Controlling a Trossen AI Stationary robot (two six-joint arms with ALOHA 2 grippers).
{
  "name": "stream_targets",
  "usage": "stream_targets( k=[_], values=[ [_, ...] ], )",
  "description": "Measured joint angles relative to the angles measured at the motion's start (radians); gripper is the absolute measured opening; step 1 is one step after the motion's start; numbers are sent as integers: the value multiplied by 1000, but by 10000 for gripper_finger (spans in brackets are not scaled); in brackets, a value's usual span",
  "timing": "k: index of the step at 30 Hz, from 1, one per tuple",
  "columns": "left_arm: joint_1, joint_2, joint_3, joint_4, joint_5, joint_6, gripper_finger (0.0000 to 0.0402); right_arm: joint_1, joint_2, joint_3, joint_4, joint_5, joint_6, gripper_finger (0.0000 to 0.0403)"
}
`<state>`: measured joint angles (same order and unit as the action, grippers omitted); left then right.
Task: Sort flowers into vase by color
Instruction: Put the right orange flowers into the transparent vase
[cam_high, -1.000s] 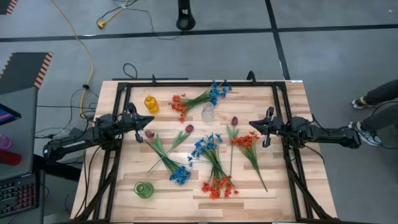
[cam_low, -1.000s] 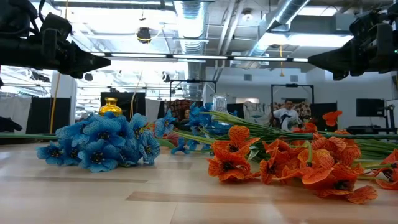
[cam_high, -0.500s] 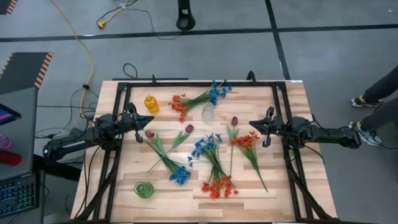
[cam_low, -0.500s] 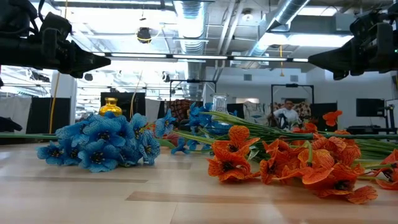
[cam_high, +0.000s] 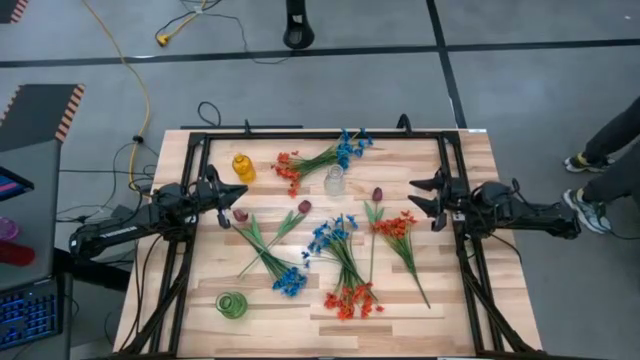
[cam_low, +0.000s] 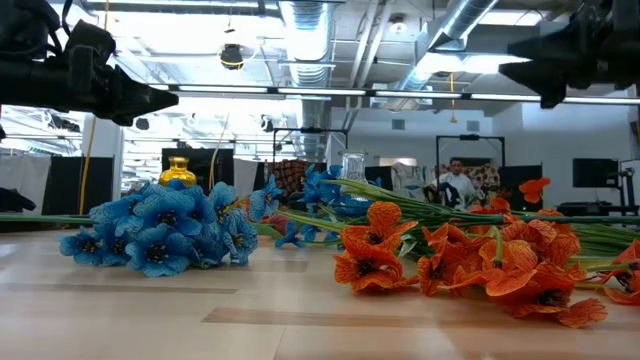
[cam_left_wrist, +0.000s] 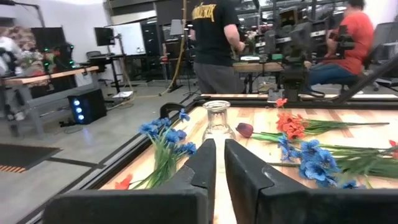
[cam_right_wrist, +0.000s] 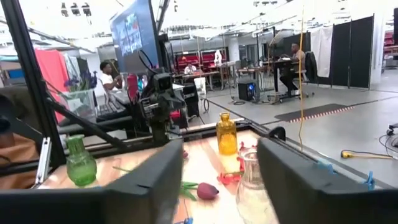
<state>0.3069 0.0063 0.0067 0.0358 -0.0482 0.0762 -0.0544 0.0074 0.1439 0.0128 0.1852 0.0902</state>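
Two arms on my screens, one at each side of the wooden table (cam_high: 200, 310), both raised above it and carrying nothing. My right gripper (cam_high: 432, 200) hangs over the right side rail with its fingers (cam_right_wrist: 146, 186) spread wide, a clear gap between them, touching no flower. My left gripper (cam_high: 240, 195) sits over the left side, fingers (cam_left_wrist: 202, 168) drawn almost together with only a thin slit showing, empty too, its tips just beside a dark maroon tulip bud (cam_high: 241, 215). Flowers (cam_high: 345, 255) lie loose across the middle of the boards: blue clusters (cam_low: 160, 230) and orange-red clusters (cam_low: 450, 265) on green stems, with a blue and orange sprig (cam_high: 320, 158) lying towards the far edge. Among them a clear vase (cam_high: 334, 180) stands upright near the centre, a yellow vase (cam_high: 243, 167) at the far left, a green vase (cam_high: 231, 304) at the near left; none holds a stem.
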Motion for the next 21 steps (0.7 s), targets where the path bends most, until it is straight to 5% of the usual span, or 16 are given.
stream_targets(
  k=[7, 15, 21],
  values=[
    [0, 0, 0, 6, -45, -9, 80, 3, 45, 143, -223, 0, 128, 330],
    [0, 0, 0, 7, -39, -35, 113, 38, 272, 277, -348, 0, 228, 328],
    [0, 0, 0, 7, -39, -36, 116, 85, 492, 409, -597, -3, 449, 327]
  ],
)
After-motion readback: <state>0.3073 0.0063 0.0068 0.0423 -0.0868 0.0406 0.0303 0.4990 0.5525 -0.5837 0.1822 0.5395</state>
